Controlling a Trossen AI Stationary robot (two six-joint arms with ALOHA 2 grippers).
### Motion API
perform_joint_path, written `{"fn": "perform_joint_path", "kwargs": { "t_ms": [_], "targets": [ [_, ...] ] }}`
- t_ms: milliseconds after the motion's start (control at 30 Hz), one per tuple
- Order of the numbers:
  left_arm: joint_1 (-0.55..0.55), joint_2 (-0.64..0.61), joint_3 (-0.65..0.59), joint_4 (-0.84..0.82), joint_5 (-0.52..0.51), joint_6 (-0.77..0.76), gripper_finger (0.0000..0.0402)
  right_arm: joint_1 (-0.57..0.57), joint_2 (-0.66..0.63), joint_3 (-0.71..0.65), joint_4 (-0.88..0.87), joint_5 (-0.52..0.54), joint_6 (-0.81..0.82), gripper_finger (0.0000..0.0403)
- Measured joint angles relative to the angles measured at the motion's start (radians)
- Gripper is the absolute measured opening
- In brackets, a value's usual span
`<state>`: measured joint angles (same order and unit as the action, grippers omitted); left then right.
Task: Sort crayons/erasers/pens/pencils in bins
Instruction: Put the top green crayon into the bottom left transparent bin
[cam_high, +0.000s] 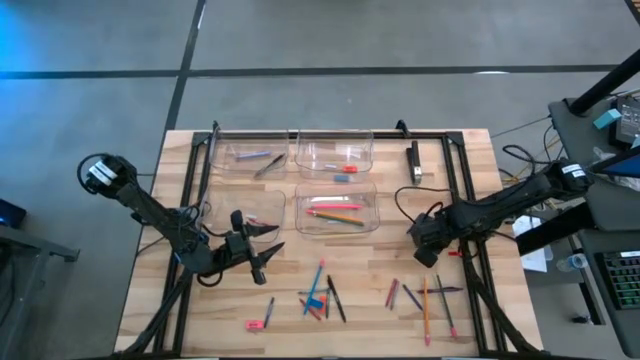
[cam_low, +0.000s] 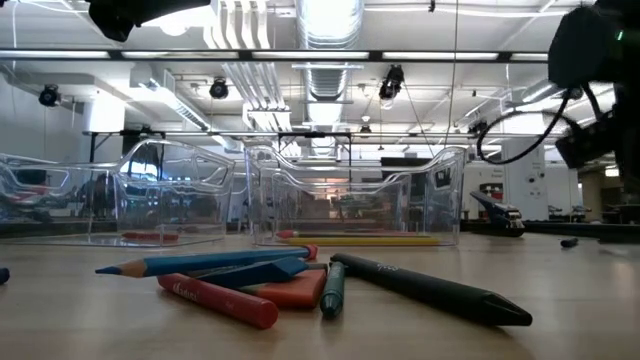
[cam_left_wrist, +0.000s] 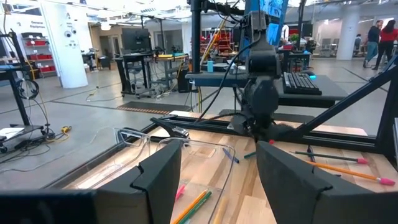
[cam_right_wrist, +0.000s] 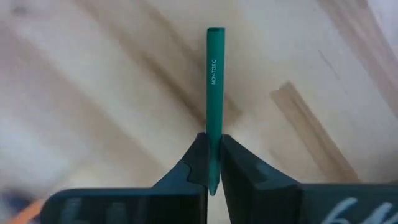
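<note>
The right tool (cam_right_wrist: 211, 163) is clamped on a green pencil (cam_right_wrist: 213, 93) just right of the pencil bin (cam_high: 336, 210), so the grasp looks done and next comes a lift and carry over it; the left tool (cam_high: 262, 250), half open and empty, waits left of it.

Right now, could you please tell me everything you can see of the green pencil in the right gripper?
The green pencil is a thin, smooth teal stick with a flat end and small white "NON-TOXIC" lettering. The right gripper is shut on one end, the rest jutting straight out over the wooden table. Its other tip is in plain view.
</note>
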<state>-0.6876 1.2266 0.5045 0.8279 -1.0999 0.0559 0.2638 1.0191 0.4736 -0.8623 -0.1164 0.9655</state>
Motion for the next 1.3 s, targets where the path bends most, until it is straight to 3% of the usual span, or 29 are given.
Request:
{"fn": "perform_joint_path", "kwargs": {
  "t_ms": [333, 567, 733, 1000, 1300],
  "targets": [
    [0.000, 0.000, 0.000, 0.000, 0.001, 0.000, 0.0193, 0.078, -0.083, 0.088, 0.119, 0.056, -0.034, 0.0014],
    [0.000, 0.000, 0.000, 0.000, 0.001, -0.011, 0.0193, 0.079, -0.093, 0.094, 0.430, 0.034, -0.122, 0.0013],
    [0.001, 0.000, -0.002, 0.000, 0.000, -0.025, 0.0193, 0.061, -0.053, 0.121, 0.613, 0.032, -0.216, 0.0013],
    [0.005, 0.000, -0.003, -0.001, 0.011, -0.130, 0.0193, 0.014, 0.106, 0.297, 0.637, 0.038, -0.417, 0.0013],
    [0.154, 0.083, 0.007, -0.002, 0.335, -0.340, 0.0193, 0.008, 0.269, 0.492, 0.682, 0.049, -0.593, 0.0013]
  ]
}}
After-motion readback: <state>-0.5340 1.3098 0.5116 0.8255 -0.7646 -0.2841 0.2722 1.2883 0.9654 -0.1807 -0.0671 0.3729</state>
